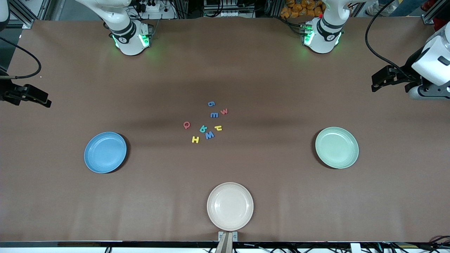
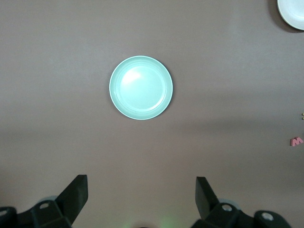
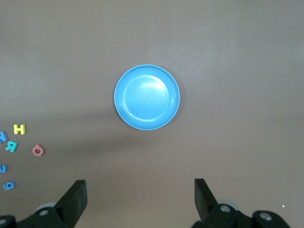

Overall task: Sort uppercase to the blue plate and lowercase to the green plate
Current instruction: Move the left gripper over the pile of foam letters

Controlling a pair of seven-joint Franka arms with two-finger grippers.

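Observation:
The uppercase letters lie mid-table: red Q (image 1: 186,124), teal R (image 1: 203,128), blue W (image 1: 210,135), yellow H (image 1: 195,139). Among them are the lowercase letters: blue g (image 1: 211,103), blue m (image 1: 214,115), red w (image 1: 224,111), yellow h (image 1: 218,128). The blue plate (image 1: 105,152) (image 3: 147,97) sits toward the right arm's end and holds nothing. So does the green plate (image 1: 336,147) (image 2: 141,88) toward the left arm's end. My left gripper (image 1: 375,84) (image 2: 141,190) hangs open at its table end. My right gripper (image 1: 42,99) (image 3: 141,190) hangs open at the other end.
A beige plate (image 1: 230,206) sits near the table's front edge, nearer the camera than the letters, and holds nothing. Brown table surface (image 1: 267,158) lies between the letters and each plate. Both arm bases stand along the table's back edge.

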